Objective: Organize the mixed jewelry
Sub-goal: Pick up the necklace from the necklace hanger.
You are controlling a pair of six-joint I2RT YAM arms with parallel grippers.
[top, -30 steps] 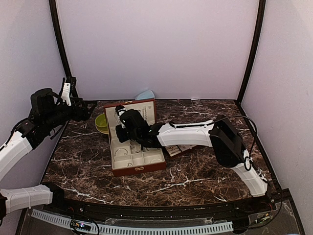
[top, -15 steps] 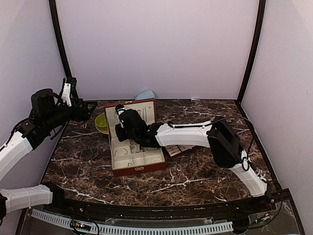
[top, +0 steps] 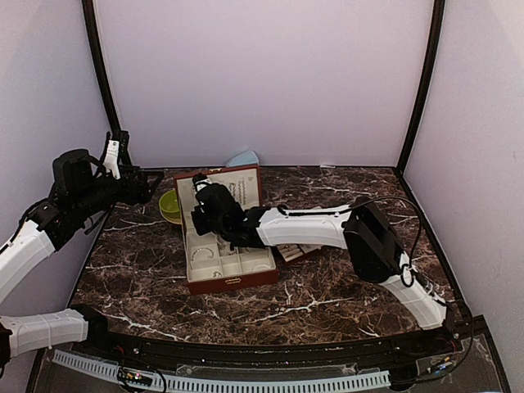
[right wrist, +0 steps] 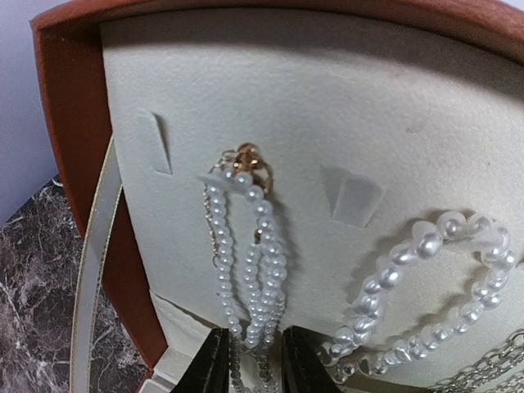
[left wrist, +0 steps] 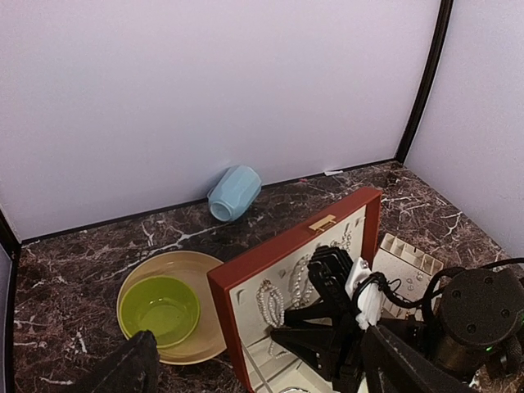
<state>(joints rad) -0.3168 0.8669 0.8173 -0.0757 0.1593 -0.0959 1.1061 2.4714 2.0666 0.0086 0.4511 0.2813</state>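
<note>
Jewelry is my business here, and most of what I can see of it hangs inside the upright lid of the reddish-brown case. Far to the left, my left gripper hovers high near the table's back-left corner, fingers spread wide with nothing between them. I judge it waits there to keep clear and look on. Below it a green bowl sits in a tan plate, and a pale blue cup lies on its side by the back wall (neither is mine to sort). In the lid, a doubled pearl strand hangs from a cream tab by its gold clasp, its strands looped and crossing over each other. To its right a chunkier pearl loop droops against the lining, past an empty tab. My right gripper reaches into the lid, its fingers close on either side of the hanging strand's lower part, probably to steady it. Whether they pinch it or merely flank it I cannot tell.
</note>
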